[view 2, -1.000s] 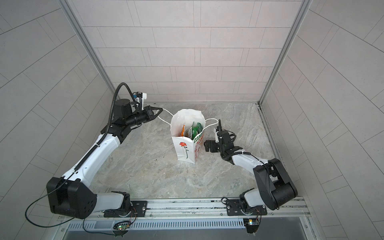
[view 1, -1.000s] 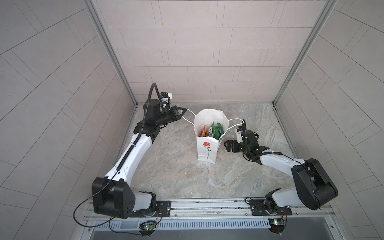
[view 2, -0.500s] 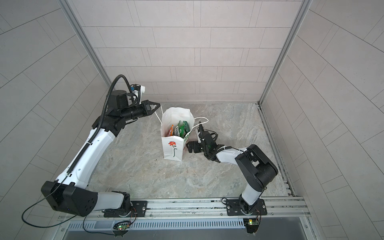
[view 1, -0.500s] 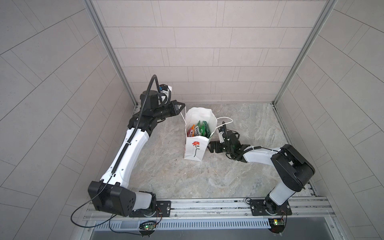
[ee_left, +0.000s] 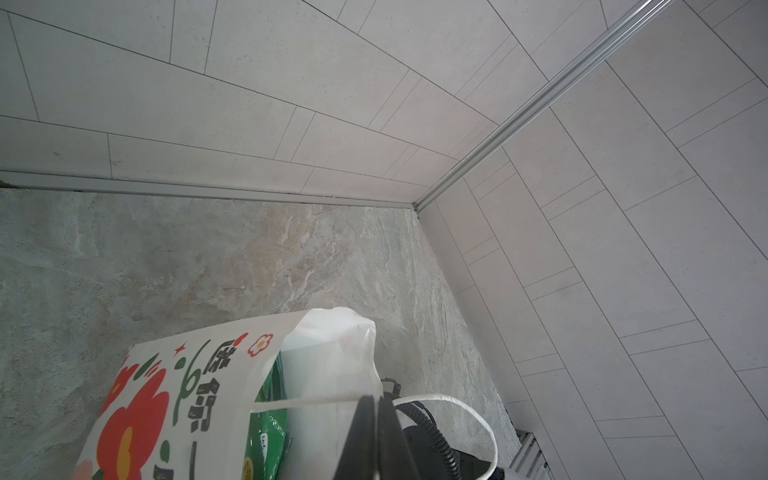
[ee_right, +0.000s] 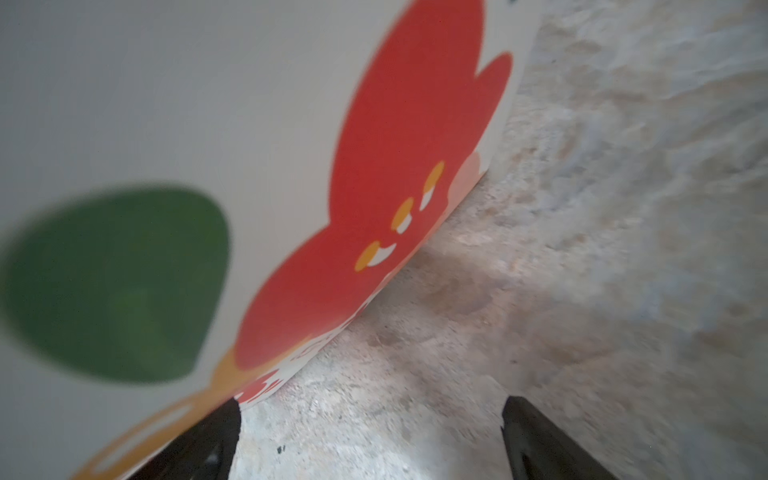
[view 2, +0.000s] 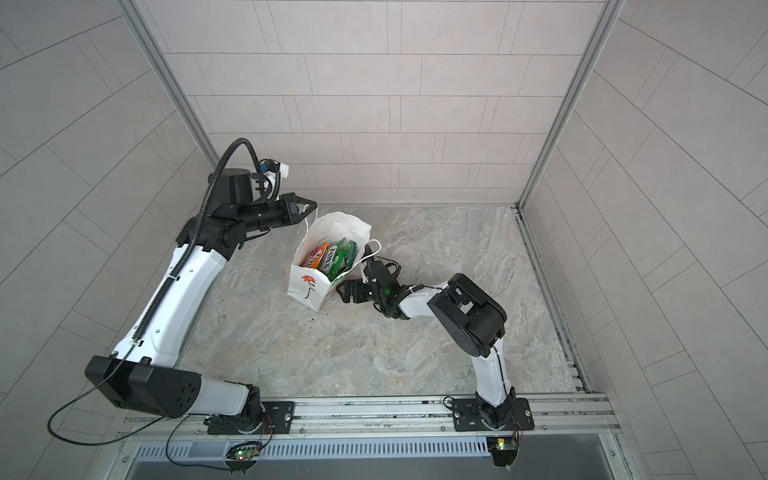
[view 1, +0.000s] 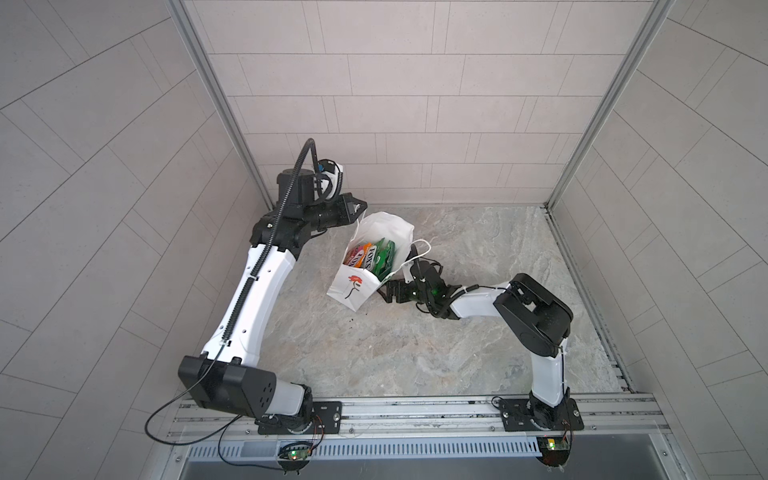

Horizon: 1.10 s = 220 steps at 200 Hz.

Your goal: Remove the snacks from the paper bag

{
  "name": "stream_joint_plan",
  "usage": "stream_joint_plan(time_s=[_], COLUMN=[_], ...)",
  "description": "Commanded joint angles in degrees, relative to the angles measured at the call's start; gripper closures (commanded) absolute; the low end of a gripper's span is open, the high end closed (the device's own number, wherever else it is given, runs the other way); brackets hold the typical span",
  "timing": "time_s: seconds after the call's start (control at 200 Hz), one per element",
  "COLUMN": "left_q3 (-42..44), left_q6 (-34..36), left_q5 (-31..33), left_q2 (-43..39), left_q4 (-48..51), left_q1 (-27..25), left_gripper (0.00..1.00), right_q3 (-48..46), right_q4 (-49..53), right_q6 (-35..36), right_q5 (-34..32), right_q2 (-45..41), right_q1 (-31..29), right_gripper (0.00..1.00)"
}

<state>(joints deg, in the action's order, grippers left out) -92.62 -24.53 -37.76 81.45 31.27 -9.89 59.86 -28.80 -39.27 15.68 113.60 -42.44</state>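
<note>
Pale grey tiled walls enclose a marbled stone floor (view 1: 457, 340). On it, the left gripper (ee_left: 375, 402) has its jaws pressed together on one white cord handle (ee_left: 307, 402) of the tall white paper bag (view 1: 352, 286) with the red flower drawing. That cord runs straight from the fingertips to the bag's mouth just beneath them. The right gripper (ee_right: 371, 409) lies low on the floor, jaws spread wide with nothing between them. One of its fingers (ee_right: 224, 419) sits right at the bottom edge of the bag's printed side. Between the two grippers, the bag's open mouth shows glossy snack packets: an orange-pink FOX'S packet (view 1: 359, 252), a green-yellow FOX'S packet (view 1: 371, 256) and a larger dark green crisp bag (view 1: 384, 259). The second cord handle (view 1: 422, 249) loops loose near the right gripper's wrist.
</note>
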Motion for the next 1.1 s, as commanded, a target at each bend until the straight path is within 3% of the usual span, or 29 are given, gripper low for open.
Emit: stream_joint_plan(time_s=[0.0, 0.27, 0.5, 0.61, 0.755, 0.896, 1.096], left_q3=[-1.90, 1.66, 4.52, 5.54, 7.87, 10.43, 12.88], left_q6=[1.06, 2.20, 3.09, 2.80, 2.11, 0.27, -1.73], left_q5=[-3.48, -1.09, 3.53, 5.22, 7.28, 7.94, 8.52], left_q2=[-2.05, -2.42, -2.53, -2.87, -3.83, -5.04, -6.74], left_q4=[-3.41, -3.41, -3.41, -3.49, -4.82, -7.36, -9.21], left_q1=[-1.23, -7.71, -13.41, -15.36, -17.58, -19.18, -20.89], left_gripper=[1.00, 1.00, 1.00, 1.00, 1.00, 1.00, 1.00], right_q3=[2.00, -6.77, -22.01, -25.73, -25.47, -22.80, -18.88], right_q4=[-3.46, 2.96, 7.63, 17.03, 30.53, 39.72, 45.66], right_q6=[-1.25, 2.75, 3.98, 5.72, 9.41, 10.44, 11.42], right_q5=[1.00, -2.38, -4.49, -7.99, -17.77, -21.91, -13.22], right_q2=[0.96, -6.57, -20.00, -28.57, -39.61, -49.07, -57.27], right_q1=[-0.82, 1.32, 9.38, 12.39, 14.08, 15.39, 15.50], right_gripper=[0.01, 0.01, 0.01, 0.01, 0.01, 0.01, 0.03])
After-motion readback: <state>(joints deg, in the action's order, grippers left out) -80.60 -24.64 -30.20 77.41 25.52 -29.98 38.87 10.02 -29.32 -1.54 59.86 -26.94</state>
